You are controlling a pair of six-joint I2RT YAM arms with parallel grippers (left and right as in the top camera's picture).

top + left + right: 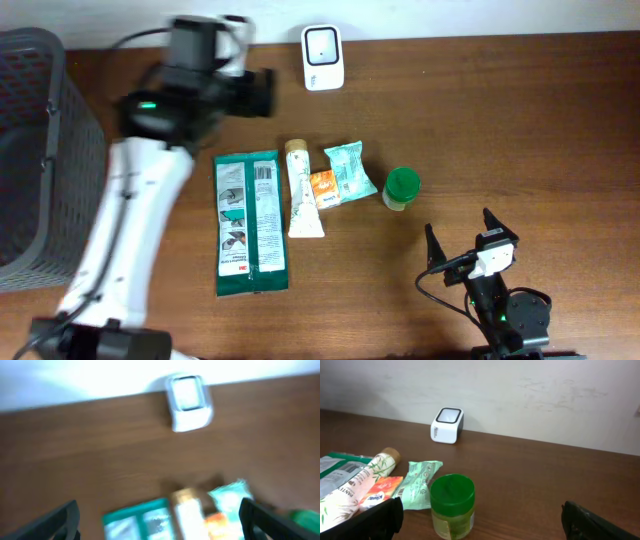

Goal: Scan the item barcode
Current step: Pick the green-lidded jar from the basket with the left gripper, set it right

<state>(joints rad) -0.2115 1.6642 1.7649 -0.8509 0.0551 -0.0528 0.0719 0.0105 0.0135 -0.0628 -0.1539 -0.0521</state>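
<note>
Nothing is held yet, and which item gets scanned is not clear. Five candidates lie in a row mid-desk [520, 110]: green 3M packet [250, 222], tube [303, 190], orange sachet [325, 188], pale green packet [350, 170] and green-lidded jar [401, 189]. The white barcode scanner [323, 57] stands at the far edge, its window facing up, well apart from the row.

The left gripper [159, 510] is blurred in the overhead view, up by the far edge just left of the scanner. Its fingers are wide apart with nothing between them. The row lies on its near side, toward the robot, with the 3M packet and tube closest.

The right gripper [458, 225] is low by the near edge on the right, fingers spread and empty. The jar is just ahead of it and slightly left, so this arm is nearer to it.

The 3M packet and tube have their long axes running from far edge to near edge. My guess is a grip across the short width suits both. The packet lies flat, so it probably needs an edge pinch.

A grey basket [35, 150] sits at the left edge.
</note>
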